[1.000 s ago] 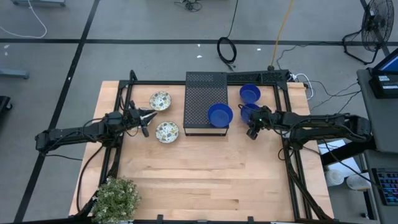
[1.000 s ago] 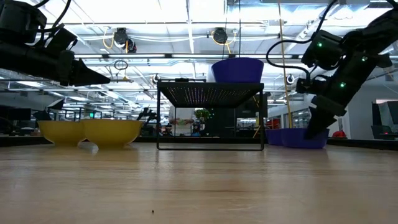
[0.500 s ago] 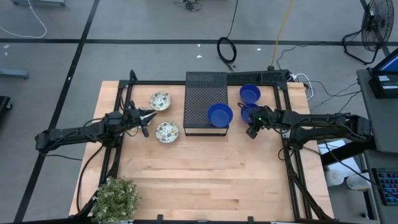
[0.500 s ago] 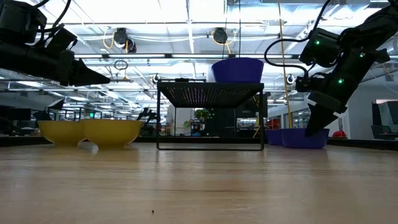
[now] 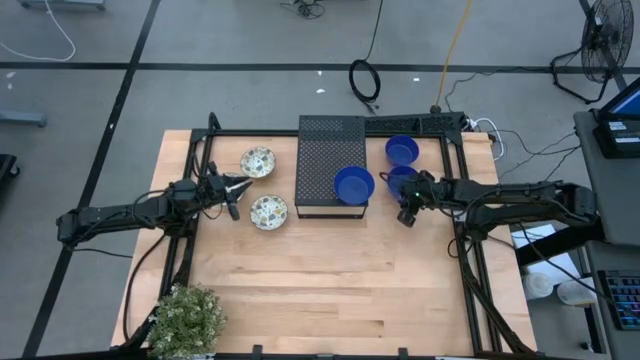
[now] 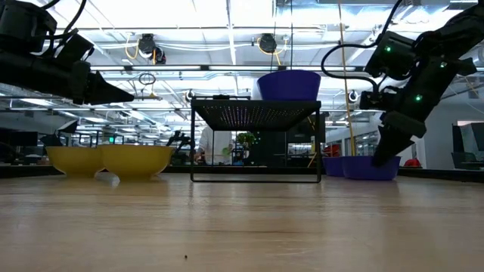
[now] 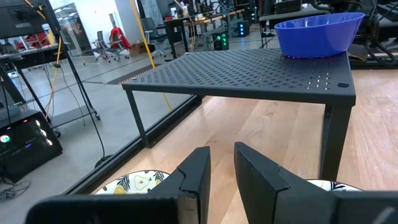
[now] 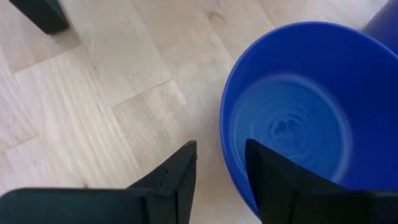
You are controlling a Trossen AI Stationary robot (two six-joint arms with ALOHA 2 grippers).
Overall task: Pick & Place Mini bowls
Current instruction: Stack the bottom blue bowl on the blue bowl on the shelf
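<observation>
One down, four to go, by the look of it

One blue bowl (image 5: 354,184) sits on the black box (image 5: 331,150); right gripper (image 8: 219,163), fingers apart, straddles another blue bowl's (image 8: 298,118) rim. Left gripper (image 7: 221,163) hovers empty, fingers slightly apart, near the patterned bowls (image 5: 258,162).

The wooden counter (image 5: 320,290) carries two floral bowls (image 5: 258,161), a black perforated box (image 5: 325,165), three blue bowls (image 5: 401,150) and a plant (image 5: 187,318)
</observation>
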